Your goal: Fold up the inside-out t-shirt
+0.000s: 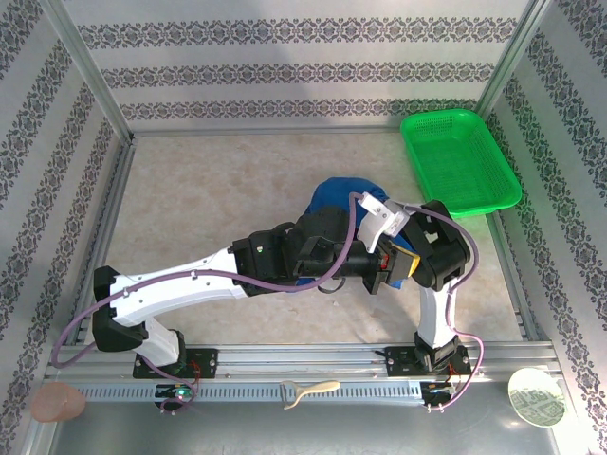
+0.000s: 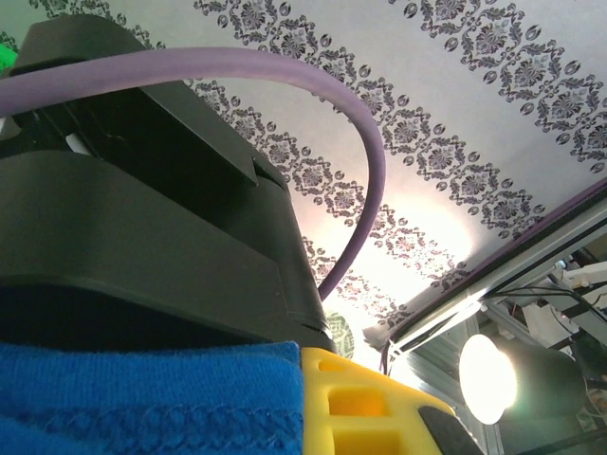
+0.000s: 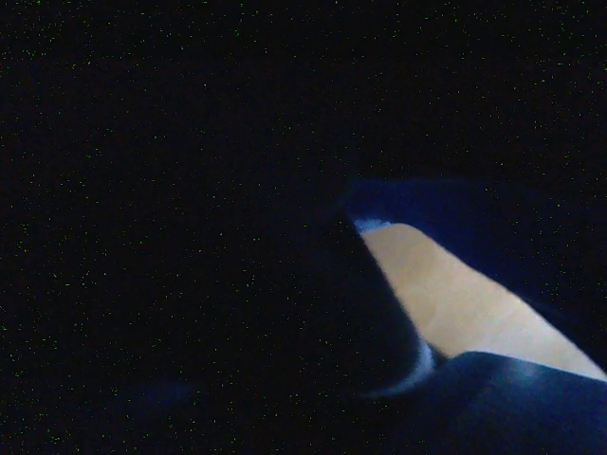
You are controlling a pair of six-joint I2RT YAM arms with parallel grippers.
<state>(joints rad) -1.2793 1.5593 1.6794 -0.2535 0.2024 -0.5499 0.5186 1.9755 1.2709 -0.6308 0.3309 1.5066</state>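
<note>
**Q:** Near edge, what is listed?

**A:** On the rail: a pinkish round item [image 1: 57, 402] at the left corner, a cream curved utensil [image 1: 309, 391] between the bases, and a pale round disc [image 1: 536, 397] at the right corner.

**Q:** Next, the arms?

**A:** The left arm [image 1: 190, 284] is raised high and reaches rightward. The left gripper [image 1: 391, 268] is high above the right gripper [image 1: 377, 220], which is down at the heap. The left jaws are shut. Jaw opening cannot be told for the right one. In the left wrist view, blue cloth with a stitched hem [image 2: 142, 408] lies across the bottom beside a yellow plastic part [image 2: 365, 408]. The right wrist view is dark, with cloth over the lens and a slit of tan table [image 3: 455, 303].

**Q:** The inside-out t-shirt?

**A:** The inside-out t-shirt [image 1: 343, 193] is bunched in a mound right of the table's [image 1: 209, 190] centre, largely under both wrists. Its visible blue runs diagonally, far-left to near-right. Which way the collar and hem point cannot be told.

**Q:** Farthest item?

**A:** A green mesh basket [image 1: 460, 156] sits at the far right corner, apart from the shirt and tilted along the right rail.
</note>
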